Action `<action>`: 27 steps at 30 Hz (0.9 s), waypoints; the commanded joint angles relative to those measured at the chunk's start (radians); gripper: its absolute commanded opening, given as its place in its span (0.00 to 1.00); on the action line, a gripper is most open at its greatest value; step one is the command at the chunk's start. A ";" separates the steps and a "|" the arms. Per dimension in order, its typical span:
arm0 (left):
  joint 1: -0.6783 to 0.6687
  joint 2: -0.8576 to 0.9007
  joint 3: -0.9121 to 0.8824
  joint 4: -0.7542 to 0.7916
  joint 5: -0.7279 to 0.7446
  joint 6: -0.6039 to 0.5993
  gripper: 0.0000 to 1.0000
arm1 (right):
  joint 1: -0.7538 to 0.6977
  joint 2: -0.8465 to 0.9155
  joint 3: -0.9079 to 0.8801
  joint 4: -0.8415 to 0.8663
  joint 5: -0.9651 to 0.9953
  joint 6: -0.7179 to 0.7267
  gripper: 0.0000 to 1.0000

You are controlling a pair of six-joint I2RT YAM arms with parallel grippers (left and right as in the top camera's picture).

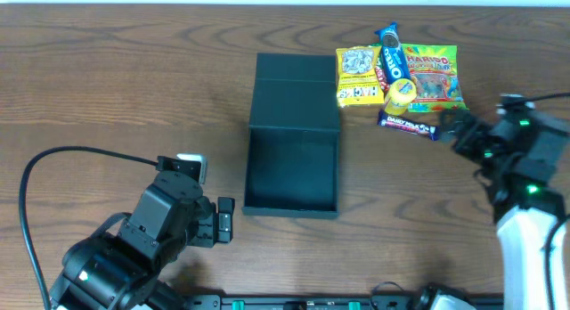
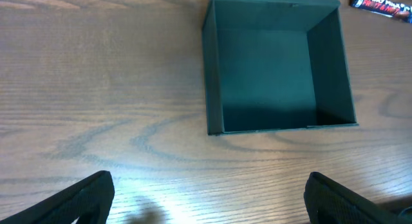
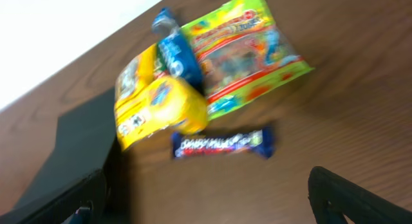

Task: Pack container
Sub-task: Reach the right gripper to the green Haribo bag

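Observation:
The container (image 1: 292, 172) is a dark teal box standing open in the middle of the table, its flap lid (image 1: 297, 89) laid back, and it is empty inside (image 2: 277, 63). Snack packets lie to its right: a yellow bag (image 1: 358, 76), a blue Oreo pack (image 1: 393, 59), a green Haribo bag (image 1: 434, 76), a small yellow pack (image 1: 399, 97) and a Dairy Milk bar (image 1: 407, 125). My left gripper (image 2: 209, 198) is open over bare wood, short of the box's near wall. My right gripper (image 3: 206, 198) is open just short of the Dairy Milk bar (image 3: 222, 143), holding nothing.
The left arm (image 1: 151, 234) fills the lower left, with a black cable (image 1: 53, 167) looping beside it. The right arm (image 1: 525, 176) stands at the right edge. The table's far edge runs just behind the snacks.

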 commanded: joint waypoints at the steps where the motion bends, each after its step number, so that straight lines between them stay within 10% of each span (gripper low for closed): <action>1: -0.001 0.001 0.006 0.005 -0.011 0.015 0.95 | -0.108 0.122 0.016 0.040 -0.245 0.000 0.99; 13: -0.001 0.001 0.006 0.038 -0.013 0.079 0.95 | -0.147 0.534 0.032 0.288 -0.259 0.143 0.99; 27: -0.001 0.026 0.006 0.037 -0.017 0.078 0.95 | -0.027 0.775 0.364 0.164 -0.093 0.156 0.98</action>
